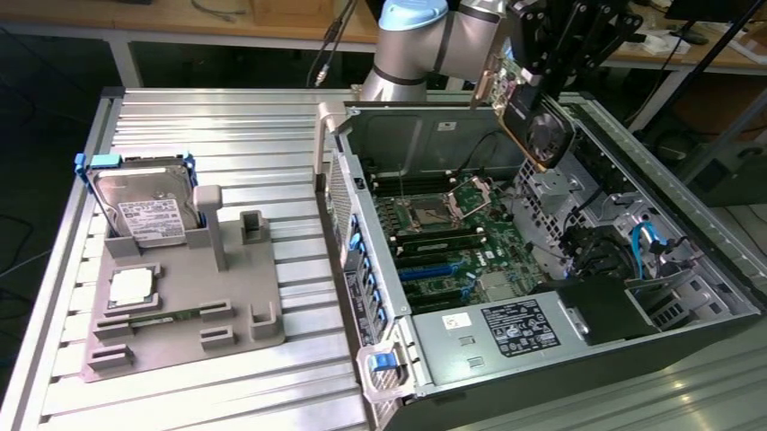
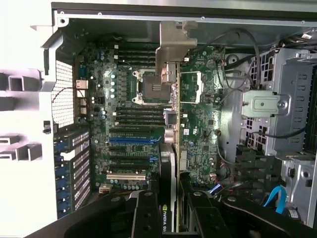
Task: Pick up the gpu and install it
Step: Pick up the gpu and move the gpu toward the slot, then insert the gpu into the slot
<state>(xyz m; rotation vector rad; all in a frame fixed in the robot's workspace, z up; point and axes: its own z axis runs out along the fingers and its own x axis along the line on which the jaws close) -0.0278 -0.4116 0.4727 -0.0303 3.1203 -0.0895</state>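
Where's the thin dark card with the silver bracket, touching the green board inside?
Apart. The exterior view shows the thin dark card held high, clear space between it and the green board.

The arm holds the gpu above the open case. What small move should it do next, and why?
Probably turn the wrist before lowering. The gripper holds the gpu above the motherboard, and in the wrist view its long edge seems to lie crosswise to the blue expansion slot rather than along it.
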